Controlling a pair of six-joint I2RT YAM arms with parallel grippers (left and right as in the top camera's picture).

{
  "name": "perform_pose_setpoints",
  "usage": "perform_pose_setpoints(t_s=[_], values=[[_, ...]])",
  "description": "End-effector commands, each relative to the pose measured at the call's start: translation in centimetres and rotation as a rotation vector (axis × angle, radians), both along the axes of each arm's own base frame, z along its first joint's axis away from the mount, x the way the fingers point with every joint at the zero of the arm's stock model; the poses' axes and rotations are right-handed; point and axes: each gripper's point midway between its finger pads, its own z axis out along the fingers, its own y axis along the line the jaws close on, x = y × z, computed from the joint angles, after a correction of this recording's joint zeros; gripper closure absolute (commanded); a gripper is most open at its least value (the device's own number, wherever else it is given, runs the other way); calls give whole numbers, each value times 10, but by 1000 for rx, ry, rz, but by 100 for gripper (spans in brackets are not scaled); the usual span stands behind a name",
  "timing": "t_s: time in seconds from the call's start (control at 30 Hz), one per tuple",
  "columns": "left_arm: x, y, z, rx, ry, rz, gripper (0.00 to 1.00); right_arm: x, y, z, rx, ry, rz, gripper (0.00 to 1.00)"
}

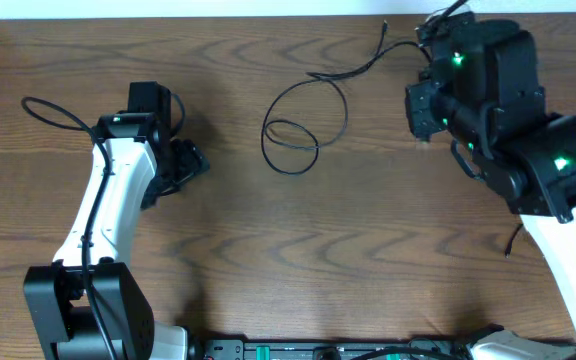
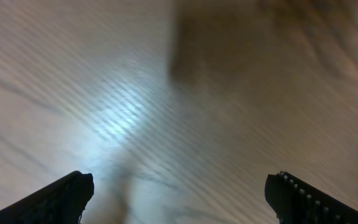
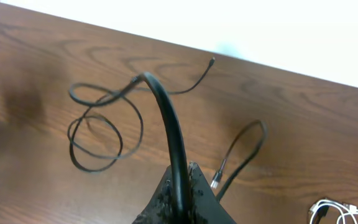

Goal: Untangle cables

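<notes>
Brown wood-grain desk (image 3: 303,124) meets a pale wall (image 3: 260,25) along the top of the right wrist view. At 6 o'clock the right gripper (image 3: 180,202) is clamped tight on a thin black cable (image 3: 166,118). It rises from the jaws toward 12 o'clock, bends over, and drops to the desk in two overlapping loops at 9 o'clock. Its free plug end lies toward 1 o'clock, near the desk edge. The other end of the held cable (image 3: 247,146), bent into a narrow arch, hangs just at 3 o'clock of the gripper, with a silvery plug at its tip. A white cable (image 3: 331,211) is bunched at 4 o'clock, cut off by the frame.

From the left wrist, the desk is blurred. The left gripper (image 2: 179,199) is spread wide, its fingers in the two lower corners with only bare wood between them.

Overhead, the looped black cable lies just above centre. The left gripper sits well apart from it at 9 o'clock, and the right gripper is at 2 o'clock.
</notes>
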Motion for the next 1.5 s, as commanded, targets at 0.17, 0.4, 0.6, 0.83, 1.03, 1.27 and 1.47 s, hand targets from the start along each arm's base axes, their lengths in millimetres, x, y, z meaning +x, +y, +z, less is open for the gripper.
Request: perform_pose_setpoints(t_s=[0.17, 0.4, 0.6, 0.83, 1.03, 1.27, 1.47], values=[[5, -23, 3, -127, -25, -98, 6, 3, -22, 11, 0, -47, -138, 99], [4, -12, 2, -59, -14, -115, 7, 24, 34, -9, 141, 25, 44, 99], [2, -12, 2, -60, -7, -115, 7, 47, 95, -63, 194, 158, 202, 99], [1, -10, 1, -49, -3, -114, 7, 64, 141, -138, 135, 282, 249, 99], [0, -5, 1, -25, 3, -122, 7, 66, 160, -213, 68, 426, 259, 99], [0, -5, 1, -26, 2, -121, 7, 44, 194, -272, 56, 564, 349, 97], [-1, -5, 1, -26, 6, -121, 7, 34, 215, -298, 24, 582, 402, 84]])
